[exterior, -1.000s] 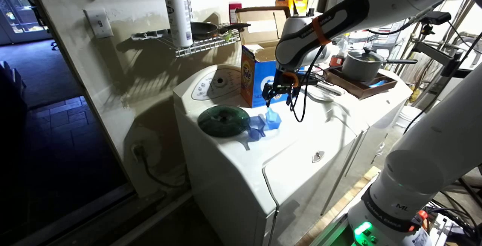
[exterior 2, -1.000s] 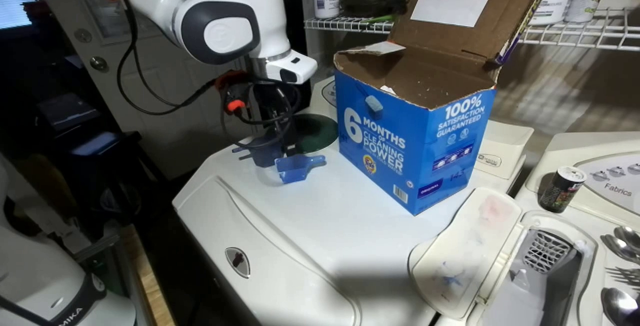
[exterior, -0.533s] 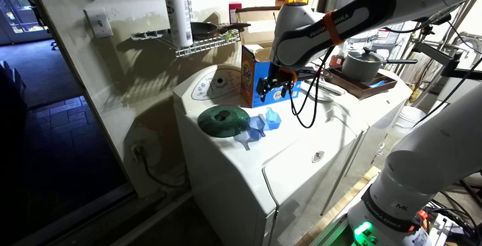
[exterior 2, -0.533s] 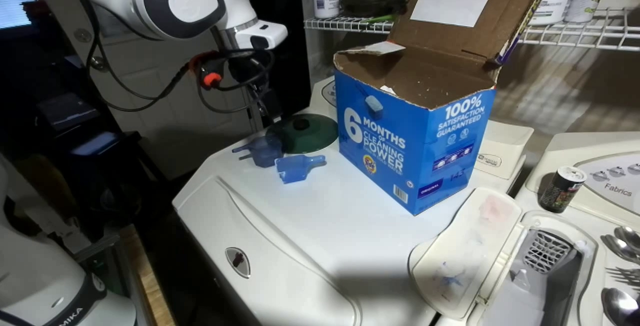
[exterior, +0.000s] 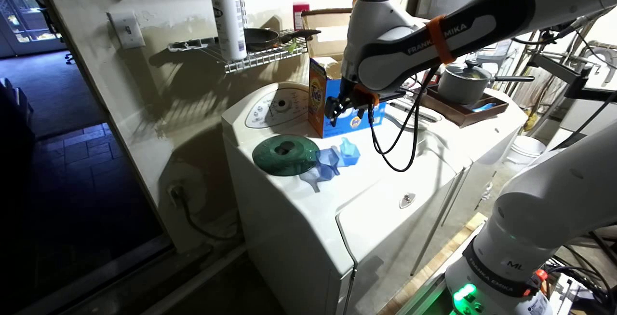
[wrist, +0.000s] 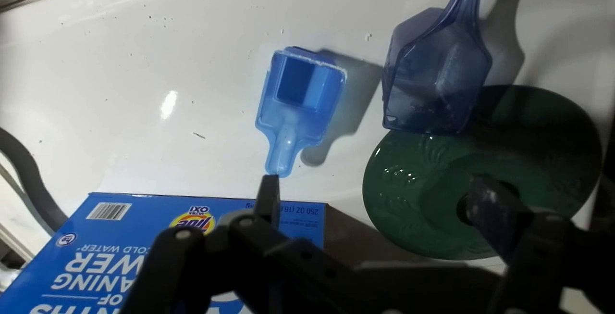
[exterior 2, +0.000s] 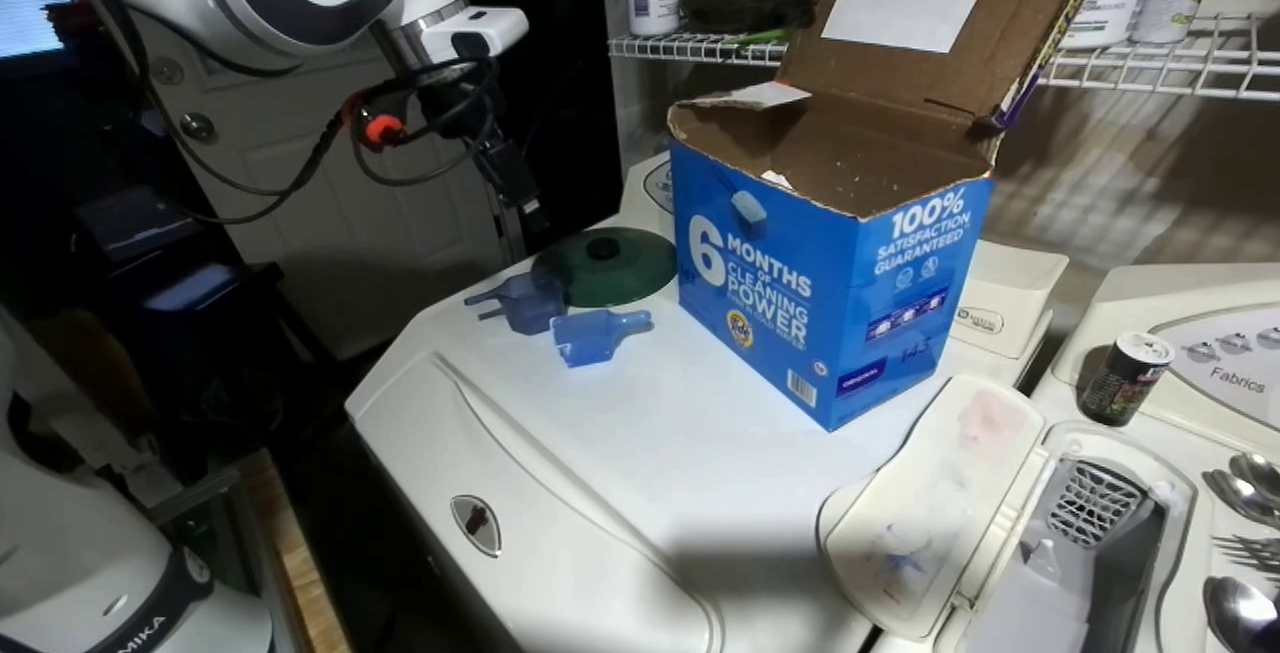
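My gripper is open and empty, its fingers wide apart. In both exterior views the gripper hangs in the air above the washer top, beside the blue Tide box. A light blue scoop lies on the white top; it also shows in both exterior views. A darker blue scoop lies beside it and overlaps the edge of a round green lid with a dark knob. In the wrist view one fingertip appears over the lid's knob, the other near the light scoop's handle end.
The Tide box stands open with its flap up. A wire shelf with a white bottle and a pan is on the wall. A pot in a brown tray, a can, an open cream container and cutlery lie farther along.
My gripper has risen from low over the scoops and lid and drawn away from the box. The arm's loose cables moved with it. The scoops, lid and box have stayed in place.
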